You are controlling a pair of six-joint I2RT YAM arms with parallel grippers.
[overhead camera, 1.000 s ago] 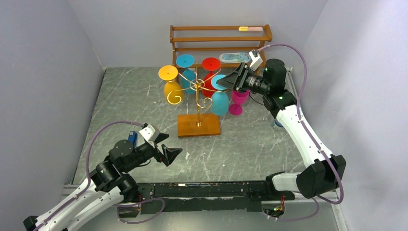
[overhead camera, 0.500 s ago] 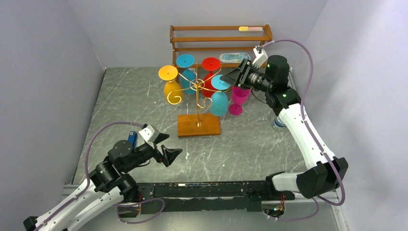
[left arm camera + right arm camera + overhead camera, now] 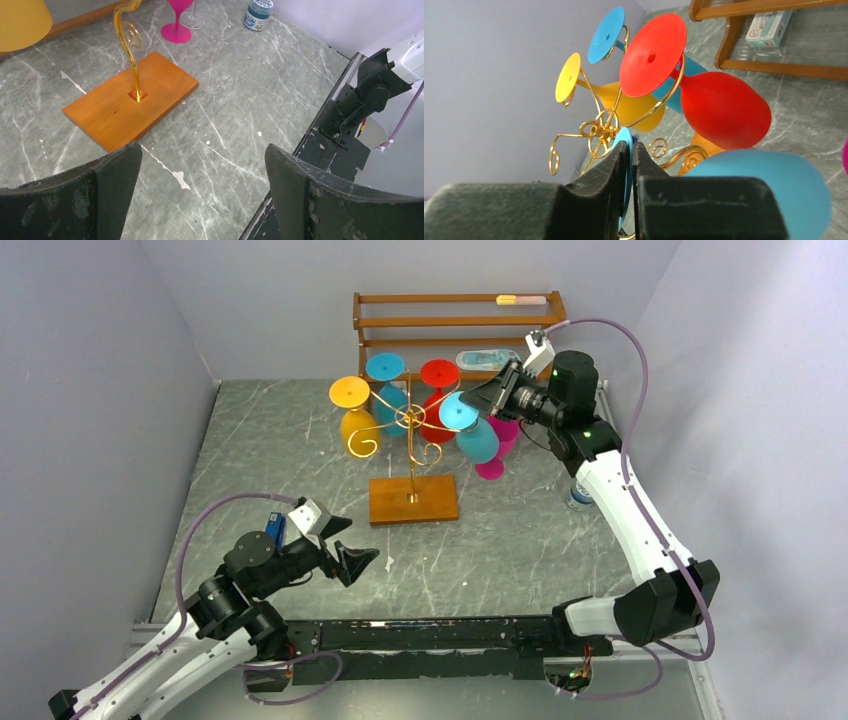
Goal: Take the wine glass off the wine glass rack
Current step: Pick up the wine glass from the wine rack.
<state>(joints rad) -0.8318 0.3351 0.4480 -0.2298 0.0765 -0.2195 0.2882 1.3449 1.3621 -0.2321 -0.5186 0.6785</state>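
Snugly within right gripper (image 3: pixel 630 148), blue wine glass (image 3: pixel 769 190) foot

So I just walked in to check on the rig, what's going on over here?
The right gripper is shut on the flat foot of the light blue wine glass at the wine glass rack. The glass hangs tilted, bowl down, beside the rack's curled arms. I can't tell whether its foot is clear of the wire. A yellow glass, a blue glass and a red glass hang on the rack. The left gripper is open, well above the table, holding nothing.
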